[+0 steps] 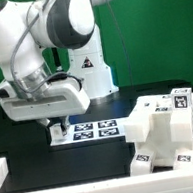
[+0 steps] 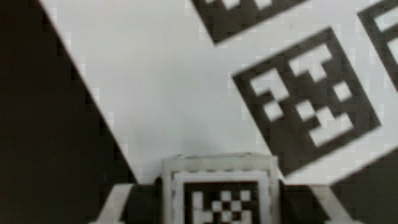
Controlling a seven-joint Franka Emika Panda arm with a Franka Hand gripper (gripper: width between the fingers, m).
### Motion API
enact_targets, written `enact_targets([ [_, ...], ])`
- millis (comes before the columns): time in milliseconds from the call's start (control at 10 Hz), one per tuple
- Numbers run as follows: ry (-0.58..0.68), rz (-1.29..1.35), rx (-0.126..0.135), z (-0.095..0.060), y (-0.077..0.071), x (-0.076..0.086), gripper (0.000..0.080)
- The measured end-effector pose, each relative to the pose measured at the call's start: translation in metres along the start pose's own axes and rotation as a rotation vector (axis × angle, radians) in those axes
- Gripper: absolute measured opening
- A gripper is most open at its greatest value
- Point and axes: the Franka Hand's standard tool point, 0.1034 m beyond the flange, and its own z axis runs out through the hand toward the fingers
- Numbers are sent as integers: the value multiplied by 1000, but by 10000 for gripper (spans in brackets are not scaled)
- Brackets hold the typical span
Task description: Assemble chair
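Note:
My gripper [image 1: 57, 128] hangs low over the black table at the exterior view's left end of the marker board [image 1: 98, 131]. In the wrist view the gripper [image 2: 222, 203] is shut on a small white chair piece [image 2: 222, 182] with a black-and-white tag on its face, held just above the marker board [image 2: 169, 95]. In the exterior view that piece [image 1: 58, 135] shows only as a small white bit below the fingers. The partly built chair [image 1: 162, 127], a blocky white structure with tags, stands on the table at the exterior view's right.
The arm's white base [image 1: 88, 70] stands behind the marker board. A white raised border [image 1: 68, 186] runs along the table's front and the exterior view's left side. Black table surface [image 1: 33, 155] lies between the border and the gripper.

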Motion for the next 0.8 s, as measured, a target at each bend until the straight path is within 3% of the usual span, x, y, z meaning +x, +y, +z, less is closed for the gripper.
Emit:
enact_targets([
  [400, 1, -145, -5, 0, 1, 0, 282],
  [600, 5, -17, -6, -5, -2, 7, 282],
  [800, 4, 298, 3, -8, -3, 19, 284],
])
